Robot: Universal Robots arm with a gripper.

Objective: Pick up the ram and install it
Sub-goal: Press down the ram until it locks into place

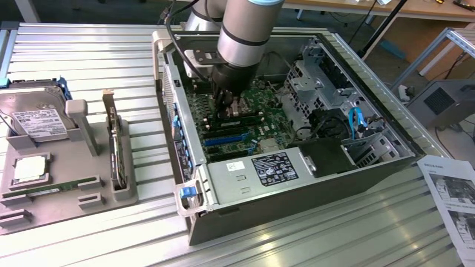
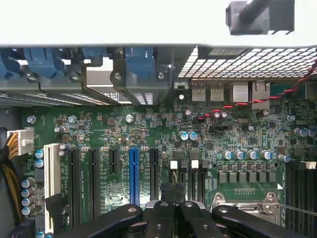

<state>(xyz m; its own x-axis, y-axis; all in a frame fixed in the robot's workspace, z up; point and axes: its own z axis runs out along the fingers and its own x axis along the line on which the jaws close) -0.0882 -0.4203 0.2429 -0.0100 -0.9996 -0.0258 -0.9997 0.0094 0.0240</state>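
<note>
Gripper [image 1: 226, 111]: fingers [image 2: 161, 218] drawn together, lowered into the open computer case [image 1: 297, 200] just above the motherboard [image 1: 252, 94]; whether anything is pinched between them cannot be told. Ram [image 1: 55, 188]: green stick lying in a slot of the grey tray [image 1: 67, 211], near the tray's front edge, well apart from the gripper. Same tray: hard drive [image 1: 37, 119] at the far end, square silver processor chip [image 1: 28, 168] between drive and ram, dark expansion card [image 1: 115, 150] standing on edge along the side nearest the case. Surface: slatted metal table [image 1: 89, 50], tray at the exterior view's left edge, case in the middle, printed sheet [image 1: 453, 194] at the exterior view's right edge. Room: wooden desk [image 1: 415, 11] and grey box [image 1: 445, 100] beyond the table. The wrist view adds board detail: a blue slot [image 2: 133, 168] among black ones, a white connector [image 2: 22, 141], silver capacitors [image 2: 240, 154].
</note>
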